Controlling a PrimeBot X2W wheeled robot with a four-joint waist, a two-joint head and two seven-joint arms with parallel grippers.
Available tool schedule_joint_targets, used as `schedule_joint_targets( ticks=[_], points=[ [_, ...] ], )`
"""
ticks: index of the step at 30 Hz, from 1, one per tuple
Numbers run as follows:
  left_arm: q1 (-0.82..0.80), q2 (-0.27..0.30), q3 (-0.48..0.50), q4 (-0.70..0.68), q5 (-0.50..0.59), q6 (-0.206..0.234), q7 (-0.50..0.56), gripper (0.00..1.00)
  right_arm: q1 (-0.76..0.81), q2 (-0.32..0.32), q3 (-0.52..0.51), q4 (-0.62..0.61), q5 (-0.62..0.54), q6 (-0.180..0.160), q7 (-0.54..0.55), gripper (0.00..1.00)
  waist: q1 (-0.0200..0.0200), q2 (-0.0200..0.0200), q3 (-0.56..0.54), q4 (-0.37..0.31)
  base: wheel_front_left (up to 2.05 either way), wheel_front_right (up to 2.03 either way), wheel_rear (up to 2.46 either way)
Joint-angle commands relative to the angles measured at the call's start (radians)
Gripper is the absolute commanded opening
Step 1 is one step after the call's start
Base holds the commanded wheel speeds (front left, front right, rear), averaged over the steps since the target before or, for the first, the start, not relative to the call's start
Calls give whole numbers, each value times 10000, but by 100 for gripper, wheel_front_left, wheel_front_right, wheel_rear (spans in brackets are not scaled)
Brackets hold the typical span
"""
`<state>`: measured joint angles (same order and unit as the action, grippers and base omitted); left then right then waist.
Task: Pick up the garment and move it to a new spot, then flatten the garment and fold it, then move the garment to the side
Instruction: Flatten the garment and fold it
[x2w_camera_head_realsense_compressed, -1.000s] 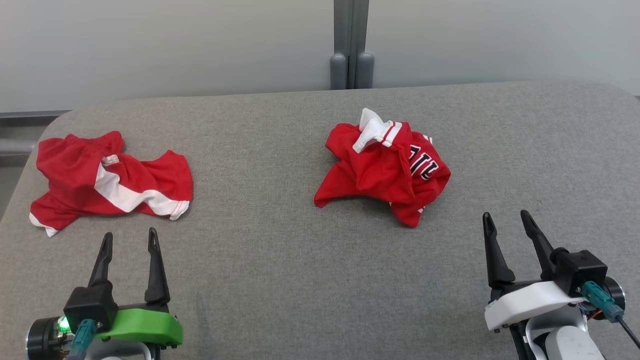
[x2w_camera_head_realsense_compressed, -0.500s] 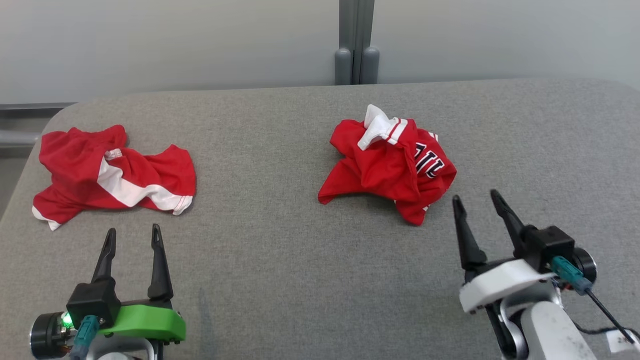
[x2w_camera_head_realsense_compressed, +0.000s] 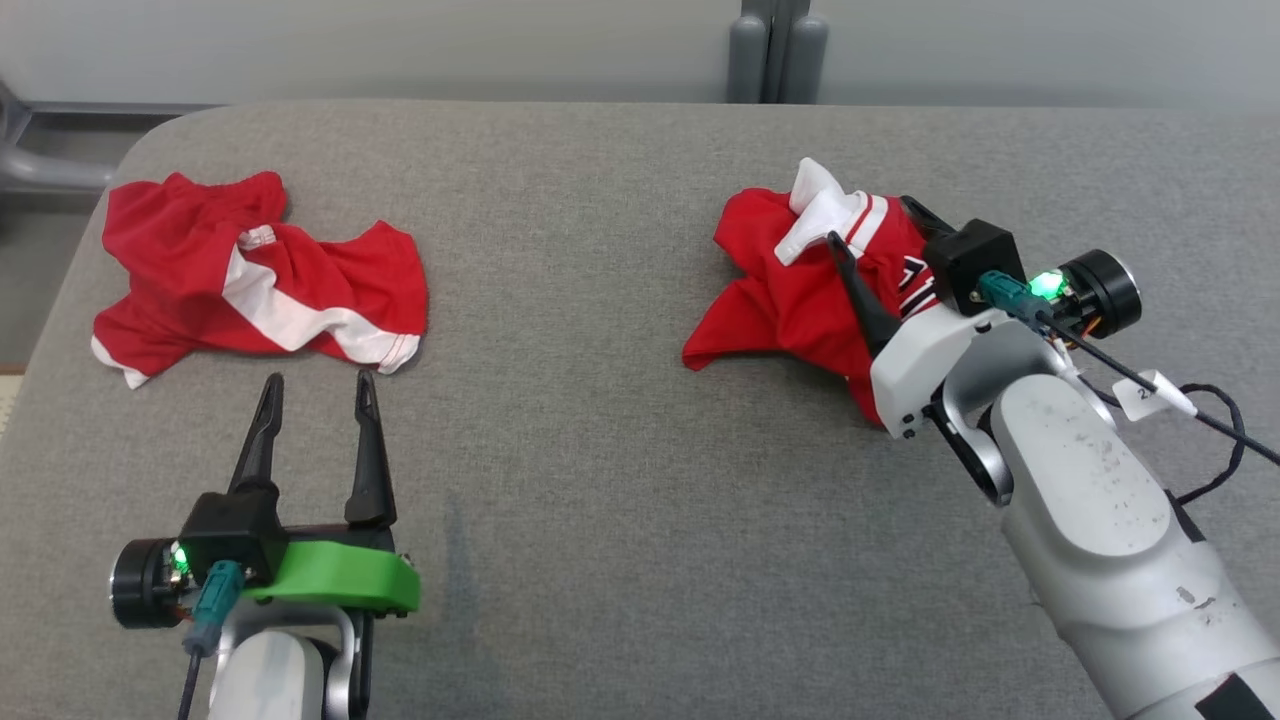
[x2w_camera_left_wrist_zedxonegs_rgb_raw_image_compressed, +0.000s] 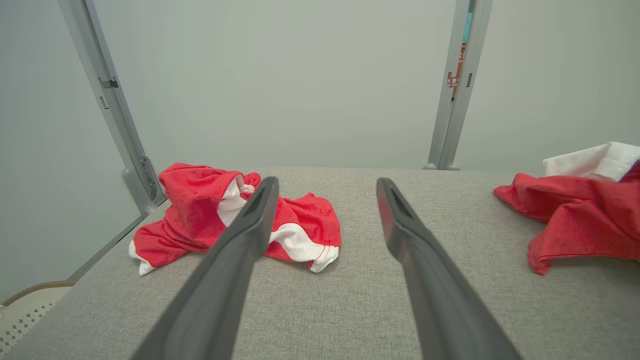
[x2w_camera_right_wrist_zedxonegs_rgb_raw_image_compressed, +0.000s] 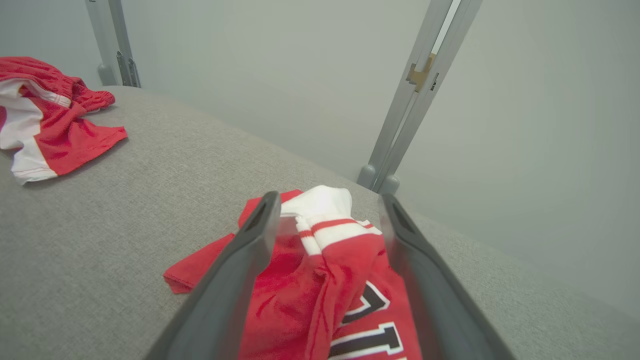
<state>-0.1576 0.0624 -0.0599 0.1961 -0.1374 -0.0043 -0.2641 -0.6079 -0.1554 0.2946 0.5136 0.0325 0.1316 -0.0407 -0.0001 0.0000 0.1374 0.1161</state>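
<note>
- Garment, head view: red jersey with white collar and dark lettering, crumpled in a heap on the right half of the grey desk, towards the far edge.
- Same view, right gripper: low over that heap, fingers spread wide. One dark finger lying across the red cloth, the other largely hidden behind the wrist block. Nothing pinched. Pale forearm slanting in from lower right.
- Same view, left gripper: at lower left above bare desk, fingers apart and empty, pointing towards the red shorts. Shorts white-striped, rumpled near the far left corner, well apart from the garment.
- Left wrist view: left gripper with both fingers wide apart, bare desk between them. Red shorts ahead and left, partly behind the left-hand finger. Garment at the right edge, flat red flap towards the camera, white collar on top. Grey upright post behind the desk against a pale wall.
- Right wrist view: right gripper astride the garment — red folds, striped white collar and black-and-white lettering all lying between the two parted fingers, collar just at the tips. Cannot tell whether the fingers touch the cloth; no squeeze visible. Red shorts far off at upper left on the desk.
</note>
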Motion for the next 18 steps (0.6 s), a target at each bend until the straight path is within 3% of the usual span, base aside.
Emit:
schedule_joint_targets(
  ticks=[1,12,13,14,18],
  points=[
    [-261,-36,-71,38,-37,-6,-3,100,-234,-127,89,435,-124,-17,96,100,1,0,451,485,0,0,0],
    [-736,-116,-572,141,-196,127,-3,100,-1544,-320,-45,3770,-657,-17,-239,100,1,0,691,1041,0,0,0],
    [-748,-118,-568,141,-203,135,-3,100,-1644,-249,-115,3964,-611,-17,-352,39,1,0,694,1039,0,0,0],
    [-750,-119,-559,139,-200,124,-3,100,-1704,-213,-165,4122,-566,-17,-398,0,1,0,697,1029,0,0,0],
    [-645,-121,-504,152,-235,113,-3,100,-1962,-111,-350,4367,-534,-17,-1461,0,1,0,644,907,0,0,0]
  ],
)
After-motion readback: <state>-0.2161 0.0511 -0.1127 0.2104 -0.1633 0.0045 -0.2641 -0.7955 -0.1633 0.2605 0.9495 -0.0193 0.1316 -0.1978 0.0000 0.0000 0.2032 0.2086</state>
